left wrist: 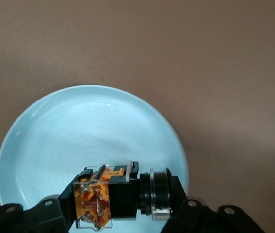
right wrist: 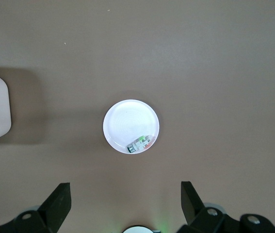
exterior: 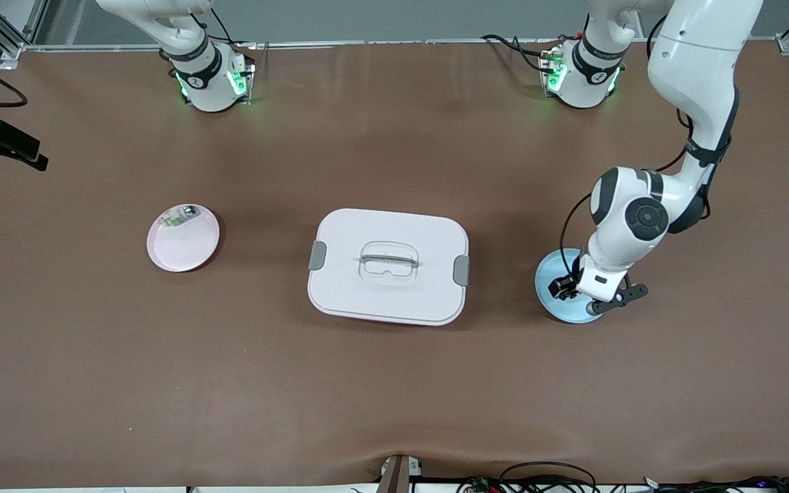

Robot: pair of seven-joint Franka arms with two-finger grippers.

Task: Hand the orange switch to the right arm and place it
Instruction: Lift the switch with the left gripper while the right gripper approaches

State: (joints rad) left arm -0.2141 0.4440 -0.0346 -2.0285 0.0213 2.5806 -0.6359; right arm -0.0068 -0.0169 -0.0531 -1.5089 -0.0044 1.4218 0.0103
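Pinching the switch [left wrist: 122, 196] over the blue plate [left wrist: 69, 131], the left claw [left wrist: 120, 208] sits low. The right claw [right wrist: 126, 201] waits spread, high above the pink plate [right wrist: 122, 121].

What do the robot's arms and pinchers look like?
Both arms, the left arm and the right arm, are white with black joint bands, loose black cables and green lights at the bases. The left gripper and right gripper have black fingers.
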